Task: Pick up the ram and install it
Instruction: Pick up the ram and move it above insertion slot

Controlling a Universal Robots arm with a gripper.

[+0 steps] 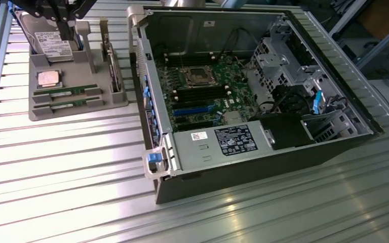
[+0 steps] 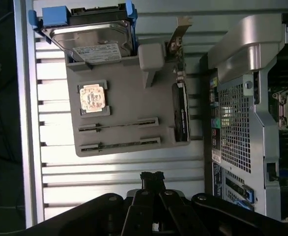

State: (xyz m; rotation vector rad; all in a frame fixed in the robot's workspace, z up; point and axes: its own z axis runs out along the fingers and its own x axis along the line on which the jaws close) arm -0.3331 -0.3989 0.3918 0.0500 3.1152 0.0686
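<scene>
Two ram sticks, thin green boards, lie side by side in slots at the near end of a grey holder (image 1: 117, 99): one ram (image 1: 66, 92) and a second ram (image 1: 66, 105). The wrist view shows them edge-on, the first ram (image 2: 118, 125) and the second ram (image 2: 119, 144). My gripper (image 1: 65, 20) hangs over the far end of the holder by the hard drive, well away from both sticks. In the wrist view my gripper (image 2: 152, 178) has its dark fingers pressed together with nothing between them.
The holder also carries a square silver CPU chip (image 1: 48, 78), a grey hard drive (image 1: 49, 40) and an upright card (image 1: 115, 68). An open computer case (image 1: 201, 159) lies to the exterior view's right, with black memory slots (image 1: 198, 93) on its motherboard. All rests on a ribbed metal table (image 1: 59, 167).
</scene>
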